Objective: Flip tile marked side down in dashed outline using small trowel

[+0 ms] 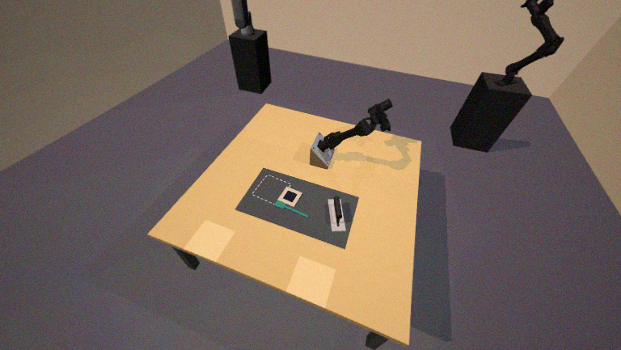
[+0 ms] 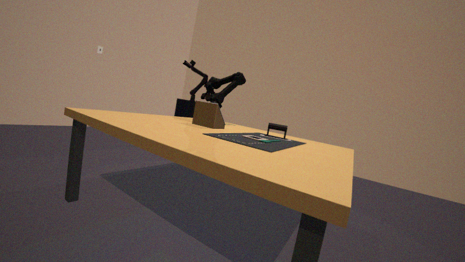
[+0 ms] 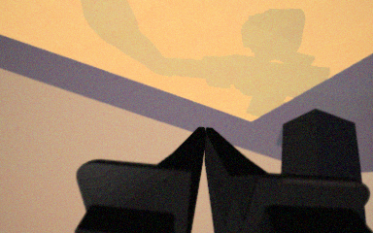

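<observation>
The tile [image 1: 290, 196] [image 2: 254, 137] lies flat on the dark mat [image 1: 311, 231] [image 2: 272, 147], its dark square mark facing up. It lies at the right side of the dashed outline [image 1: 259, 184], mostly outside it. A small teal trowel [image 1: 296, 210] [image 2: 269, 140] lies on the mat, its flat blade against or very near the tile's front edge and its handle pointing right. My gripper [image 1: 387, 128] [image 3: 204, 133] is shut and empty, with its fingertips together in the wrist view. It is raised behind and right of the mat, far from the trowel and tile.
A larger pale-plated float [image 1: 337, 214] [image 2: 277, 126] with a raised black bar handle lies on the mat's right part. My arm's wedge-shaped base [image 1: 318, 159] [image 2: 207, 114] stands behind the mat. Two other arms stand on black pedestals [image 1: 249, 60] [image 1: 487, 112] beyond the table.
</observation>
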You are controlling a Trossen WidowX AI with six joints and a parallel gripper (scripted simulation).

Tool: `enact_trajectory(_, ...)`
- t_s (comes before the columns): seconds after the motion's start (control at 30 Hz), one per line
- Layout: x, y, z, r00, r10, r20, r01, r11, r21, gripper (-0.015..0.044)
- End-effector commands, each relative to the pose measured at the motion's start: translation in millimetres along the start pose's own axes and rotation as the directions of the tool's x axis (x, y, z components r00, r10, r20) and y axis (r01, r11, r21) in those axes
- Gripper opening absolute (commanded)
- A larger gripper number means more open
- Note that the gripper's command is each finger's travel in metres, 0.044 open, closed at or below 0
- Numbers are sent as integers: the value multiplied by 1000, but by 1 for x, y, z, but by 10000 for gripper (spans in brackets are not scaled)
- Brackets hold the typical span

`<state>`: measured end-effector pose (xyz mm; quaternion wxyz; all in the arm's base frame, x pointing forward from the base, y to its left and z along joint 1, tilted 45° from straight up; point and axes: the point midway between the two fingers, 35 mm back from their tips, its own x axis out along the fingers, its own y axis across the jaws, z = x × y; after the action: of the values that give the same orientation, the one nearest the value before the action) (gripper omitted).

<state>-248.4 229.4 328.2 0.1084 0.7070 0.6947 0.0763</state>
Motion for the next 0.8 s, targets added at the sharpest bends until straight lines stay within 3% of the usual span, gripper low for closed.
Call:
enact_trajectory(0.0, 0, 0, 0, 1000, 0, 0, 0, 1000, 0, 0)
enact_trajectory(0.1, 0, 0, 0, 1000, 0, 0, 0, 1000, 0, 0)
enact_trajectory(0.23, 0, 0, 0, 1000, 0, 0, 0, 1000, 0, 100)
enact_trajectory(0.77, 0, 0, 0, 1000, 0, 0, 0, 1000, 0, 100)
